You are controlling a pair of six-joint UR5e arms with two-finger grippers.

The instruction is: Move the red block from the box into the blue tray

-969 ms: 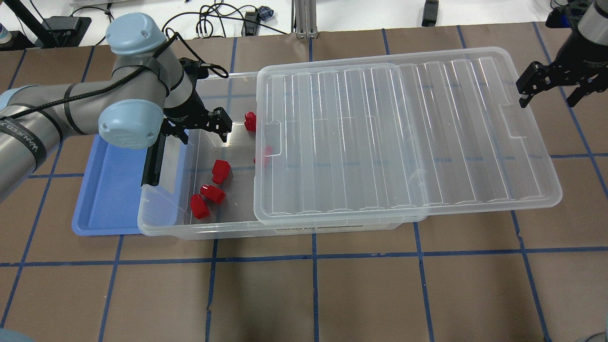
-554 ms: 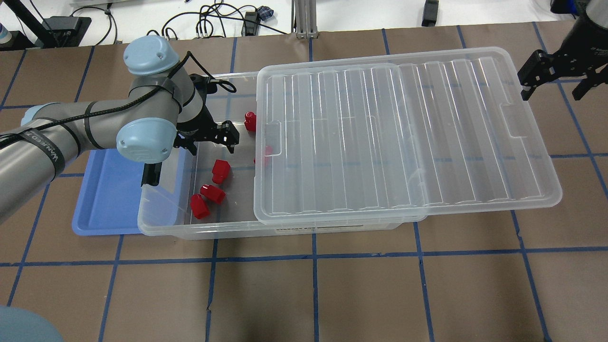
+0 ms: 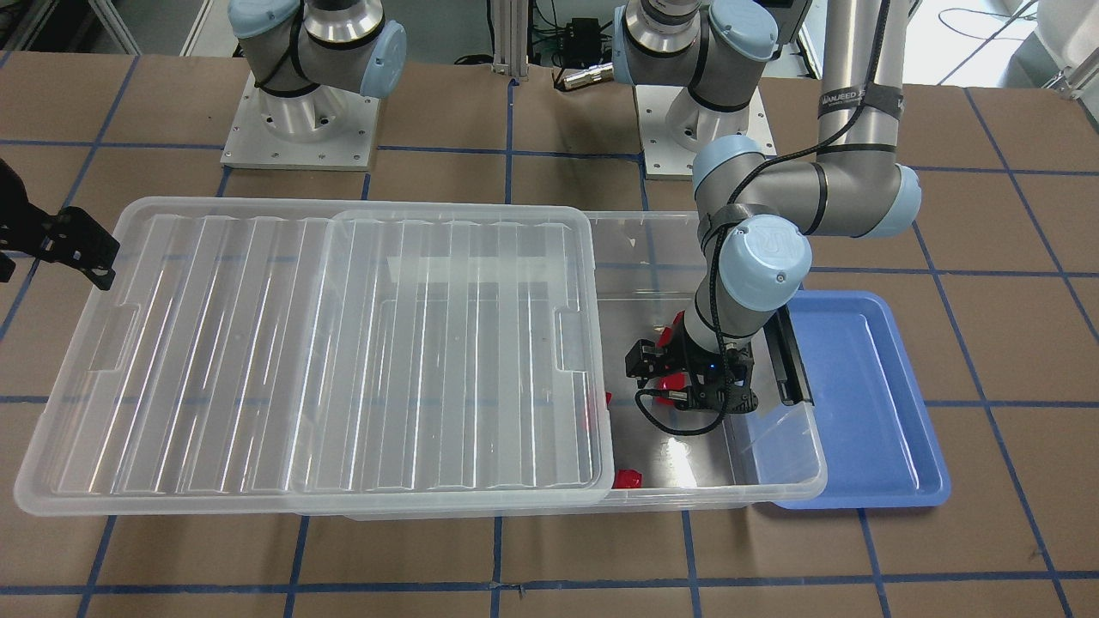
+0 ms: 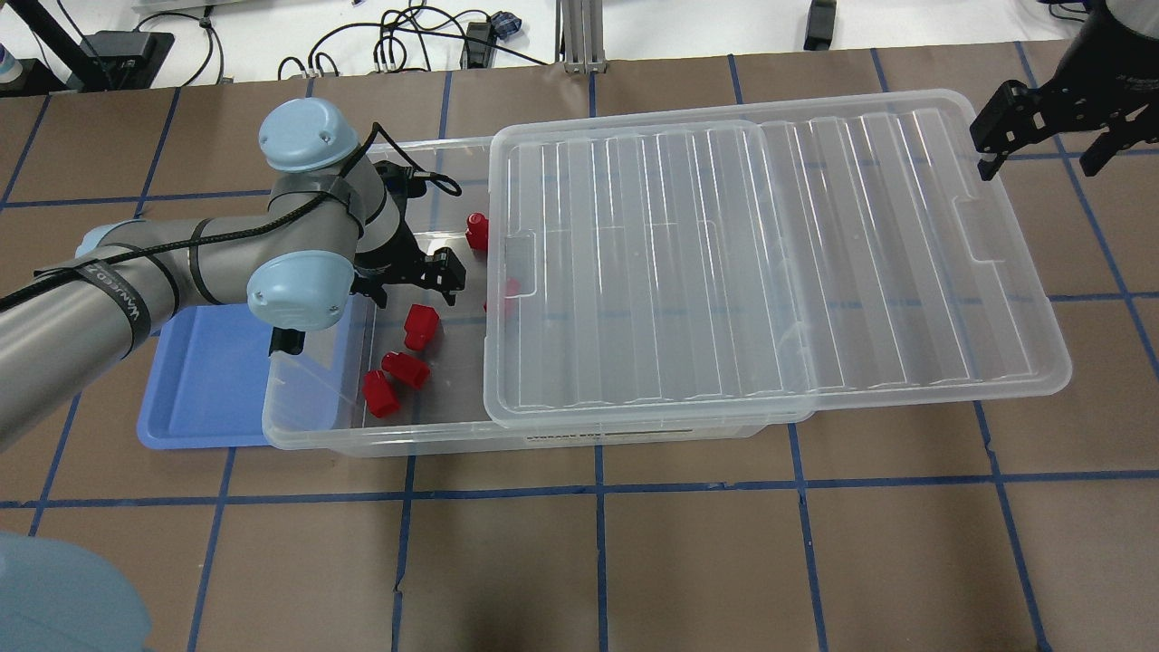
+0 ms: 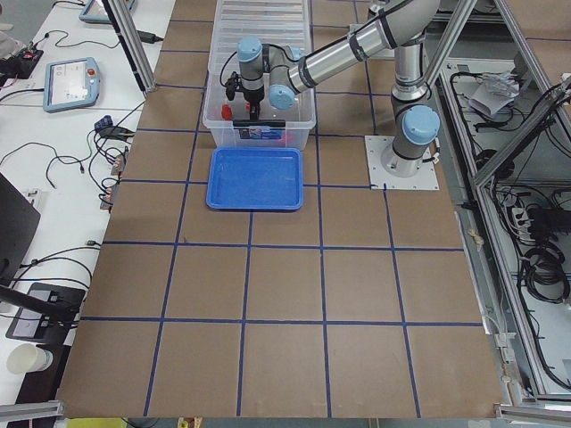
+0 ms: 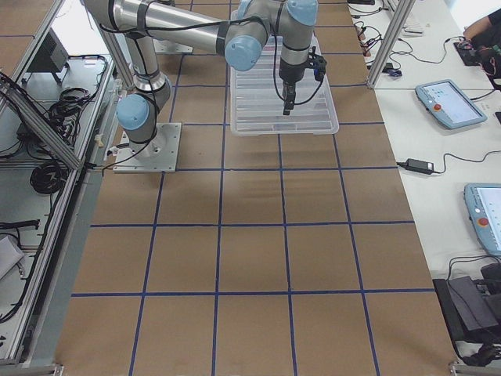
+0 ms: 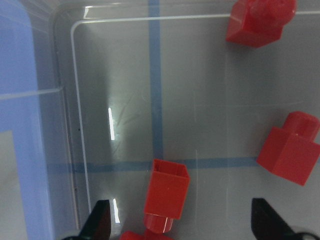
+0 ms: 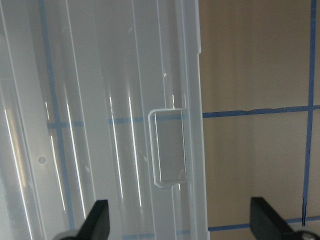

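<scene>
Several blocks are lying in the uncovered left end of the box, whose lid is sitting shifted to the right. The left gripper is hanging inside that end, jaws spread and empty, one block lying between its fingertips in the wrist view. The reach-to-grasp step seems in hand; the tray, just left of the box, is holding nothing. Next comes lowering, closing, then lifting leftward. The right gripper is hovering by the lid's far right corner, jaws spread.
</scene>
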